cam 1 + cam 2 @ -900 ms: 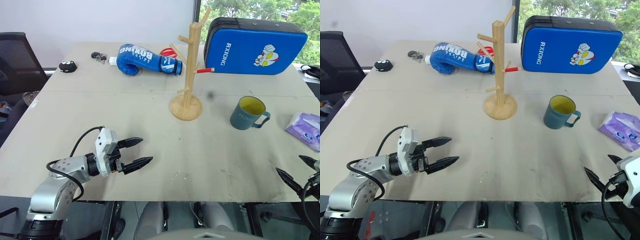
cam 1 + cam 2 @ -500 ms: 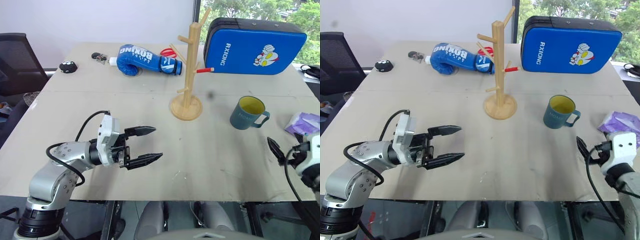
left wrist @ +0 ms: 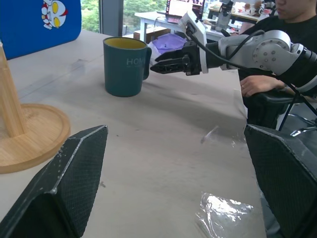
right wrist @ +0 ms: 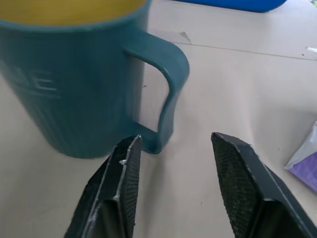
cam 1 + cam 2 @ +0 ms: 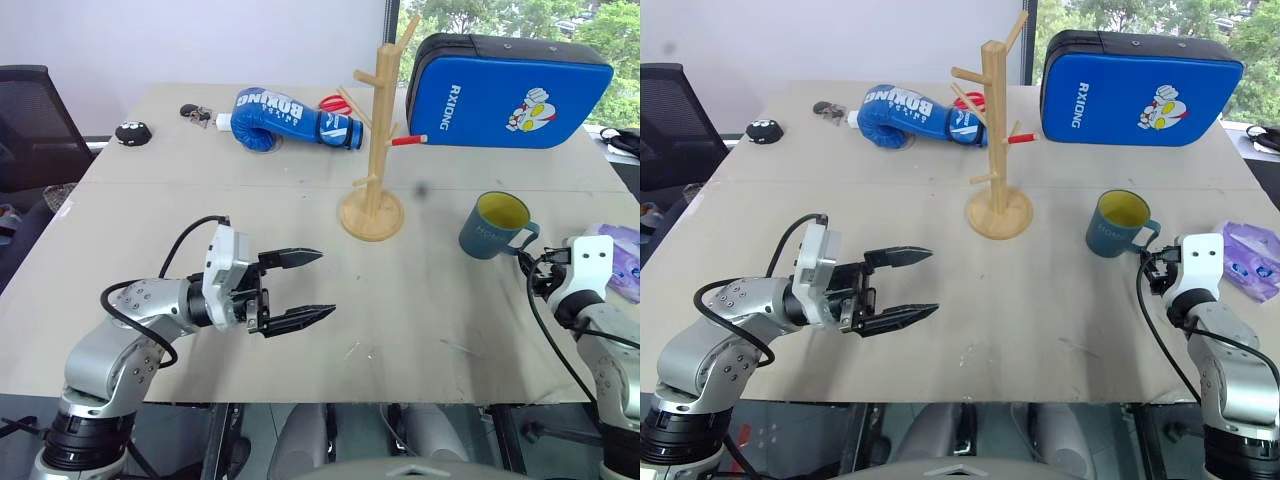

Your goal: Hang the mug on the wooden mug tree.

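I'm easing the right gripper [image 4: 173, 173], fingers parted and empty, toward the handle of the mug [image 5: 492, 225] standing right of the wooden mug tree [image 5: 378, 140]; misaligned, a finger could be shoving it over.

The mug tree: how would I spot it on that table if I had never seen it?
Start at the big blue pad standing at the table's far edge. Just in front of its left end rises the wooden mug tree, a pale post on a round disc base. Its angled pegs, one red-tipped, set it apart.
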`<state>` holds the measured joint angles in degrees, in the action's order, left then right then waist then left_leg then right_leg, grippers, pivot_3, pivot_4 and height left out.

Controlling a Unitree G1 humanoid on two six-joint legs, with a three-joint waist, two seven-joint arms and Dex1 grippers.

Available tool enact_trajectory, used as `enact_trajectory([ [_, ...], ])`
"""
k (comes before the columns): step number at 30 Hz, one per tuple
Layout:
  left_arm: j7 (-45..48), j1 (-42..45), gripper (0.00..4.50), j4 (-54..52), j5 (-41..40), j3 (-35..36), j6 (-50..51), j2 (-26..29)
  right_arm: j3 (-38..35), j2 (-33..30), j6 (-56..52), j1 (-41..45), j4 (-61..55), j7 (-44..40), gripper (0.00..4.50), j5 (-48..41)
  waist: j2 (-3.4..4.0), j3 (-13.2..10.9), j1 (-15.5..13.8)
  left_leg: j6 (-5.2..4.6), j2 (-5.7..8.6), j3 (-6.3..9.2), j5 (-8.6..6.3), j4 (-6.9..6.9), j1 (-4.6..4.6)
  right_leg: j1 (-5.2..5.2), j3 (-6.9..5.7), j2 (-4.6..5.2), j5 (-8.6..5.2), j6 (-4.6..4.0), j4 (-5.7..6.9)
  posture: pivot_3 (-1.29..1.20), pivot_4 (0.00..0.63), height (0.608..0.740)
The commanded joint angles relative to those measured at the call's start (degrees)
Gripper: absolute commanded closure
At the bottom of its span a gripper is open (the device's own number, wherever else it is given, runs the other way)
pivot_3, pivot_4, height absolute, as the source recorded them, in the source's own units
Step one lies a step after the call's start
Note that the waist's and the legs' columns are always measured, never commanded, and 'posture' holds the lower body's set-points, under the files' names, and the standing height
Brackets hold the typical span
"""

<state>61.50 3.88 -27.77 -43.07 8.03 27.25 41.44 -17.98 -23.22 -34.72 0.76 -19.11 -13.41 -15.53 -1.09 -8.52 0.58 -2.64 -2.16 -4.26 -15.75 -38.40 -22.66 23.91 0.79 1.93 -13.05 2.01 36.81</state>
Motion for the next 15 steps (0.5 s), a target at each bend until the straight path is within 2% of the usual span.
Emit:
enact_trajectory([
  [1,-0.89,-0.87,0.00,-2.64,-1.48,1.36,-0.02,0.15,0.19,-0.51,1.97,1.83,1.45,-0.20,2.31,0.70,0.00,0.00,0.08,0.00,0.00,-0.01,0.00,0.00,0.00,0.00,0.01,0.00,0.00,0.00,0.00,0.00,0.150,0.740],
  [8,-1.14,-1.65,0.00,-3.41,-2.59,2.07,-0.25,0.14,2.10,-0.26,4.89,5.88,8.05,0.06,2.31,2.58,0.02,-0.01,0.17,0.00,0.00,-0.02,0.00,0.00,0.00,0.01,0.03,0.00,0.01,0.00,0.00,0.00,0.150,0.740],
  [11,0.08,-2.16,0.00,-4.09,-4.52,2.94,-0.37,0.59,2.61,0.03,6.34,8.46,11.47,0.48,3.07,3.37,0.02,-0.01,0.17,0.00,0.00,-0.02,0.00,0.00,0.00,0.00,0.03,0.00,0.01,0.01,0.00,0.00,0.150,0.740],
  [14,0.46,-2.16,0.00,-4.29,-5.85,3.54,-0.27,0.75,2.56,0.02,7.66,9.71,13.57,0.18,4.45,3.56,0.02,-0.01,0.18,0.00,0.00,-0.03,0.00,-0.01,0.00,0.00,0.04,0.00,0.01,0.01,0.00,0.00,0.150,0.740],
  [15,0.35,-2.19,0.00,-4.29,-5.99,3.64,-0.30,0.71,2.56,-0.21,7.90,9.79,13.53,-0.27,4.45,3.44,0.01,-0.01,0.14,0.00,0.00,-0.03,0.00,0.00,0.00,0.00,0.04,0.00,0.01,0.01,0.00,0.00,0.150,0.740],
])
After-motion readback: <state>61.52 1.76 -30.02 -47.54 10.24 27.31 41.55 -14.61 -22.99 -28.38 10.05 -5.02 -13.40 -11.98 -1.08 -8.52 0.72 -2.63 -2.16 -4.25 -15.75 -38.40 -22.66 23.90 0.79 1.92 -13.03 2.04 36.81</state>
